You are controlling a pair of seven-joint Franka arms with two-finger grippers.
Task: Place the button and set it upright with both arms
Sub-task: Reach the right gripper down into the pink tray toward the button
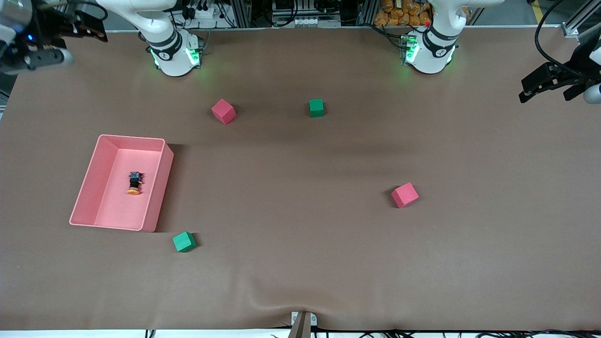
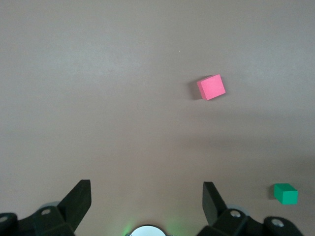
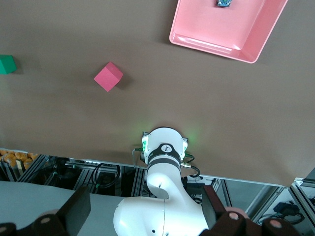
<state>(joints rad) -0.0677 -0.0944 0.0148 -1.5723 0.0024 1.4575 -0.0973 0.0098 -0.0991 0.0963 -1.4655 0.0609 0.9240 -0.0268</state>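
The button (image 1: 134,183), orange cap on a black body, lies on its side in the pink tray (image 1: 158,188) toward the right arm's end of the table. Its tip shows at the edge of the right wrist view (image 3: 224,3). My right gripper (image 1: 96,29) is open and empty, raised over the table corner near its base; its fingers frame the right wrist view (image 3: 145,199). My left gripper (image 1: 525,90) is open and empty, raised over the left arm's end of the table. It shows the same in the left wrist view (image 2: 146,191).
Two red cubes (image 1: 223,111) (image 1: 404,195) and two green cubes (image 1: 316,107) (image 1: 184,241) lie scattered on the brown table. The left wrist view shows a red cube (image 2: 211,87) and a green cube (image 2: 286,193). The right wrist view shows the tray (image 3: 216,39) and a red cube (image 3: 108,76).
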